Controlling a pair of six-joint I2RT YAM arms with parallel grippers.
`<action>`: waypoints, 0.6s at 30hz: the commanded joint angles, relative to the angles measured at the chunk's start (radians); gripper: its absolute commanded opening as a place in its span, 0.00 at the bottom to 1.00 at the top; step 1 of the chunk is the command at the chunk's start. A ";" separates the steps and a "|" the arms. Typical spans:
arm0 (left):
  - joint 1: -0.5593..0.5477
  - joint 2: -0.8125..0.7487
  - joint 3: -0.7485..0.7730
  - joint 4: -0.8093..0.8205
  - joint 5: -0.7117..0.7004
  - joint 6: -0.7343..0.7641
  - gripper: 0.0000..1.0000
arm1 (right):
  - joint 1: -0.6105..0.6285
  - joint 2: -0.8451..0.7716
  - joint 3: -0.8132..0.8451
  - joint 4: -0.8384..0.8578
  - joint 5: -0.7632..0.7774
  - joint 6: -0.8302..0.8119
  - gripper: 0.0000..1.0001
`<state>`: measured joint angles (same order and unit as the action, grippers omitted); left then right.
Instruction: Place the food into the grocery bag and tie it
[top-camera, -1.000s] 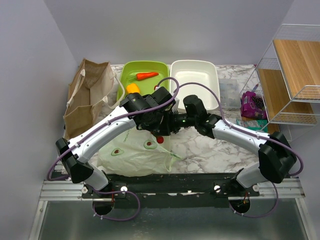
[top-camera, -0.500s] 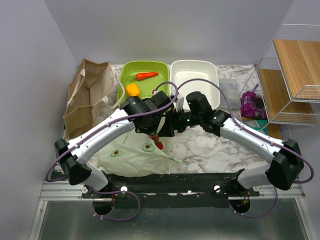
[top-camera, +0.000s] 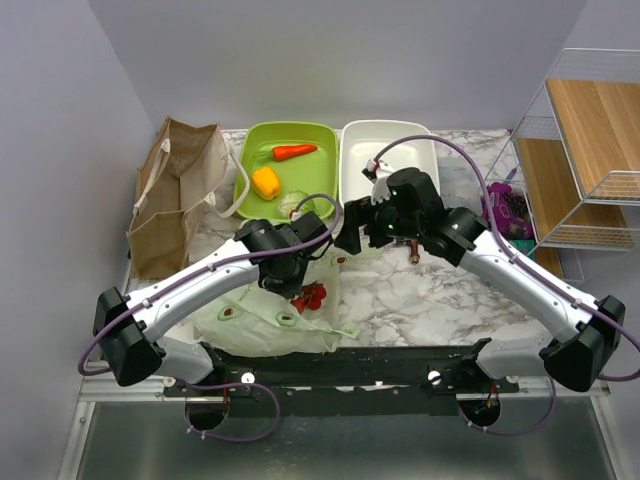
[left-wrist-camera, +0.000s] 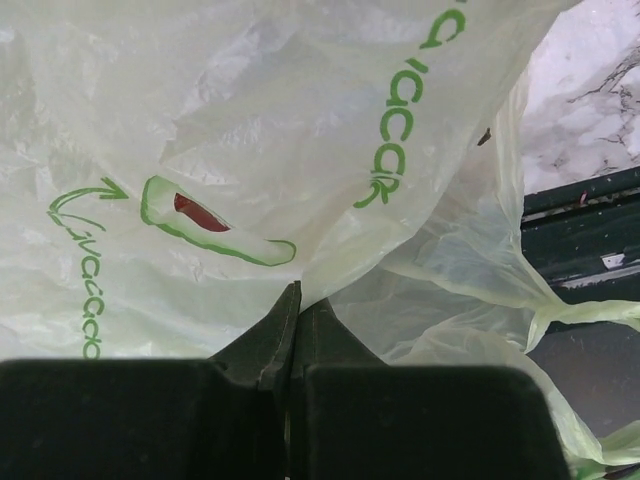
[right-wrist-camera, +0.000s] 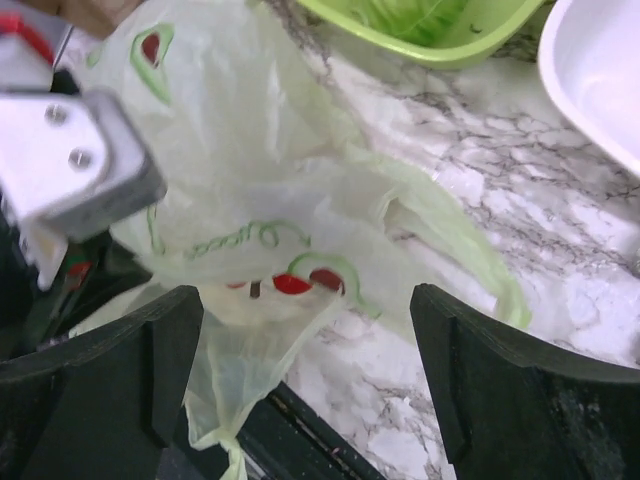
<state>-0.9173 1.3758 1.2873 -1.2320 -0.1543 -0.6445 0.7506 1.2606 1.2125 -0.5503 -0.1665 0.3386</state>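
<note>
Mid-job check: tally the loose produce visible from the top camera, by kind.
Carrot: 1
Yellow bell pepper: 1
Cabbage: 1
Cherry tomato cluster, at the grocery bag: 1
Total: 4

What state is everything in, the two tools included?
left tool: shut on grocery bag
right tool: open, empty
grocery bag: untied, slumped
cherry tomatoes: ungripped, lying at the bag
yellow bell pepper: in green tray
cabbage: in green tray
carrot: in green tray
brown paper bag: upright, open
</note>
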 joint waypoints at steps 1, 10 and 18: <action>0.005 -0.066 -0.065 0.062 0.049 -0.054 0.00 | -0.026 0.124 0.140 -0.043 0.110 0.004 0.95; 0.005 -0.149 -0.171 0.110 0.074 -0.099 0.00 | -0.040 0.473 0.488 -0.062 0.081 0.019 1.00; 0.006 -0.191 -0.183 0.087 0.069 -0.112 0.00 | -0.040 0.762 0.794 -0.149 0.128 0.076 1.00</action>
<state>-0.9173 1.2179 1.1046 -1.1477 -0.1024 -0.7349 0.7139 1.9228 1.8889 -0.6197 -0.0891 0.3729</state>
